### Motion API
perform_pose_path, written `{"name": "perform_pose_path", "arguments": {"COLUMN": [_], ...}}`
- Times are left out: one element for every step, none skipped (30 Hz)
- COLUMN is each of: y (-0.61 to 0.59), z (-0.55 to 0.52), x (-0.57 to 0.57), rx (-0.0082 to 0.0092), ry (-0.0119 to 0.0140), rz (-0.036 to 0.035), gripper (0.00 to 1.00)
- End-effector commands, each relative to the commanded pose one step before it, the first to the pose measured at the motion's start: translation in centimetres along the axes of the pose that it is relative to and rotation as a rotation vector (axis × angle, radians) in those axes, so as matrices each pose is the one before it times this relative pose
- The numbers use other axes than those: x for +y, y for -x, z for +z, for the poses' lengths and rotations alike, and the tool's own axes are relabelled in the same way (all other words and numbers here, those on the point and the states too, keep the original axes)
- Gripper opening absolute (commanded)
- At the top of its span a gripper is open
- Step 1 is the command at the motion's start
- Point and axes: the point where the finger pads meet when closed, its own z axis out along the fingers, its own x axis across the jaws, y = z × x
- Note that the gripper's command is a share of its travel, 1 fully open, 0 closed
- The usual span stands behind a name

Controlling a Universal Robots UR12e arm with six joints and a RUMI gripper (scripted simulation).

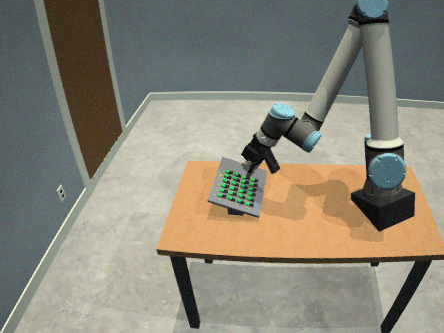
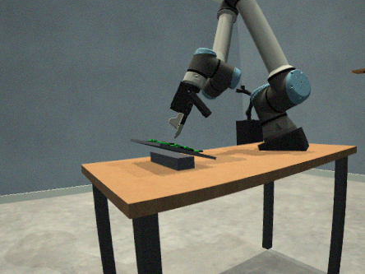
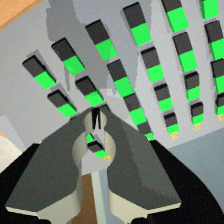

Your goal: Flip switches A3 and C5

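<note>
The grey switch panel point(image 1: 239, 188) lies tilted on a dark block point(image 2: 172, 160) on the left part of the table, with several rows of green and black rocker switches. My gripper point(image 1: 248, 168) is shut and empty, pointing down over the panel's right side. In the side view the gripper point(image 2: 177, 134) hangs a little above the panel point(image 2: 173, 146), not touching it. In the wrist view the closed fingertips sit over a column of switches near the panel's edge, with one switch point(image 3: 96, 148) seen through the gap below them. Small yellow labels point(image 3: 172, 136) are too blurred to read.
The arm's black base point(image 1: 383, 207) stands at the table's right end. The orange table top point(image 1: 310, 212) lies between base and panel. A brown door point(image 1: 80, 67) is in the wall at far left.
</note>
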Motion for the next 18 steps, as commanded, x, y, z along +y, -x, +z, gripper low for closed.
{"name": "perform_pose_path", "arguments": {"y": [0.402, 0.068, 0.065, 0.06, 0.056, 0.052, 0.048, 0.044, 0.041, 0.039, 0.037, 0.0, 0.0, 0.034, 0.031, 0.028, 0.025, 0.023], "z": [-0.053, -0.008, -0.008, -0.008, -0.008, -0.008, -0.008, -0.008, -0.008, -0.007, -0.006, 0.0, 0.0, -0.006, -0.006, -0.005, -0.005, -0.005], "x": [-0.253, -0.066, -0.066, -0.064, -0.061, -0.059, -0.056, -0.053, -0.051, -0.051, -0.05, 0.0, 0.0, -0.047, -0.044, -0.041, -0.038, -0.035], "rx": [0.02955, 0.00346, 0.00333, 0.0032, 0.00306, 0.00292, 0.00278, 0.00263, 0.00249, 0.00236, 0.00223, 0.0, 0.0, 0.0021, 0.00196, 0.00183, 0.0017, 0.00157], "ry": [0.00327, -0.00009, -0.00021, -0.00012, -0.00003, 0.00004, 0.0001, 0.00016, 0.0002, -0.00004, -0.00017, 0.0, 0.0, -0.00012, -0.00008, -0.00005, -0.00002, 0.0], "rz": [-0.12323, -0.02162, -0.02078, -0.01992, -0.01905, -0.01819, -0.01732, -0.01645, -0.01559, -0.01476, -0.01391, 0.0, 0.0, -0.01306, -0.01222, -0.01139, -0.01058, -0.00977], "gripper": [0.0, 0.0, 0.0, 0.0, 0.0, 0.0, 0.0, 0.0, 0.0, 0.0, 0.0, 0.0, 0.0, 0.0, 0.0, 0.0, 0.0, 0.0]}}
